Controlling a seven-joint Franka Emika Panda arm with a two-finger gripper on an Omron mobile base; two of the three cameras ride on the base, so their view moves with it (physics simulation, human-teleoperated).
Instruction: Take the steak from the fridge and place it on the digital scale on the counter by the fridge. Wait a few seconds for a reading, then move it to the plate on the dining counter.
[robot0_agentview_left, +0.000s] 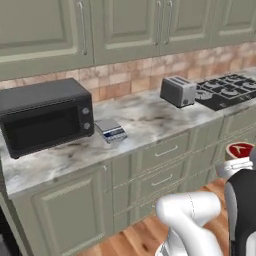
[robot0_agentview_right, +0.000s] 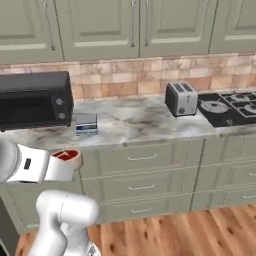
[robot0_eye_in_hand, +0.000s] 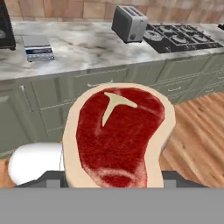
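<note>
Up close, marbled red steak (robot0_eye_in_hand: 117, 138), tan rim, flat grey digital scale (robot0_eye_in_hand: 38, 47) beyond

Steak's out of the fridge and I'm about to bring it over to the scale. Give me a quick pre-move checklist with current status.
1. Steak held at the pincer: ok, though the fingertips are hidden behind it.
2. Digital scale top free: ok, nothing lies on it.
3. Scale apart from the microwave: ok, a small gap shows.
4. Steak height against the counter: ok, it is held above counter height.
5. Toaster away from the scale: ok, well to the side.
</note>
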